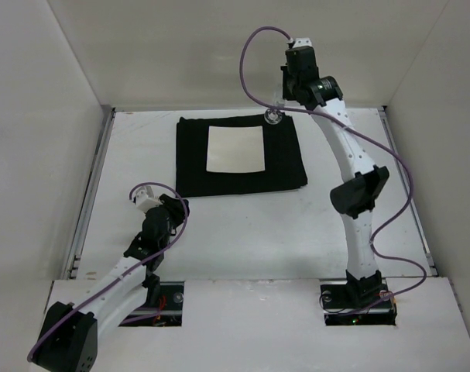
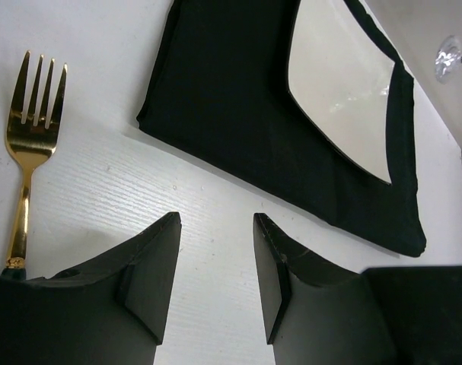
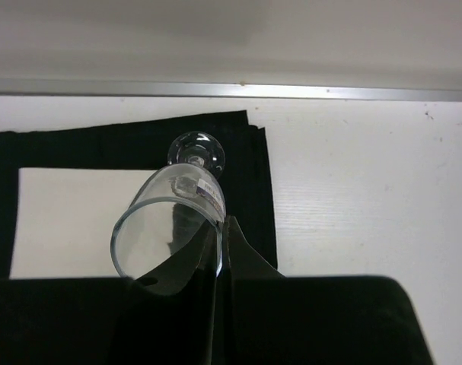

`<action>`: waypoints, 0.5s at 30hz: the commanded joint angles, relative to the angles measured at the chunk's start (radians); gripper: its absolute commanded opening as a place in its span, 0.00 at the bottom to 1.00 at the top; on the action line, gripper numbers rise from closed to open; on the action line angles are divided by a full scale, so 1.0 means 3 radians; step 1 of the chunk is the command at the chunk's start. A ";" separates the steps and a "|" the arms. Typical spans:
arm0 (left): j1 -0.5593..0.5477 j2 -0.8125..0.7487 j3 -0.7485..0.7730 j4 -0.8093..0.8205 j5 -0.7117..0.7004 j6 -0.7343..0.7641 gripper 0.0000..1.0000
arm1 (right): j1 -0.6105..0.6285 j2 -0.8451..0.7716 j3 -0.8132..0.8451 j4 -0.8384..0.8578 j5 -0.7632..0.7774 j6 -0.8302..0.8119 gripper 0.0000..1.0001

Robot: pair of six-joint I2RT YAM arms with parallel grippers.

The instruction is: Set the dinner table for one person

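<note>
The white dinner table [image 1: 242, 240] holds a black placemat [image 1: 241, 155] with a square white plate [image 1: 235, 149] on it. My right gripper [image 1: 293, 85] is at the mat's far right corner, shut on the rim of a clear stemmed glass [image 3: 173, 228]. The glass is tilted, with its foot [image 3: 196, 152] at the mat's far edge; the foot also shows in the top view [image 1: 273, 116]. My left gripper [image 2: 215, 258] is open and empty, low over the bare table in front of the mat's near left corner [image 1: 173, 208]. A gold fork [image 2: 33, 137] lies on the table just left of it.
Metal rails [image 1: 91, 194] run along the table's side edges, and white walls close in the left, back and right. A metal strip [image 3: 231, 90] marks the far edge just behind the glass. The plate [image 3: 71, 220] lies left of the glass.
</note>
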 commanded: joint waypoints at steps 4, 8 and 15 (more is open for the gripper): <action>0.0054 0.0019 0.0012 0.0159 0.0021 -0.0019 0.41 | -0.0053 0.0319 0.0614 -0.0126 0.0193 -0.0167 0.03; 0.0059 0.0050 0.0012 0.0180 0.0021 -0.0019 0.41 | -0.0115 0.0431 0.0625 -0.0172 0.0147 -0.0172 0.03; 0.0090 0.0045 0.0007 0.0185 0.0021 -0.0019 0.41 | -0.0120 0.0575 0.0620 -0.0198 0.0111 -0.0182 0.04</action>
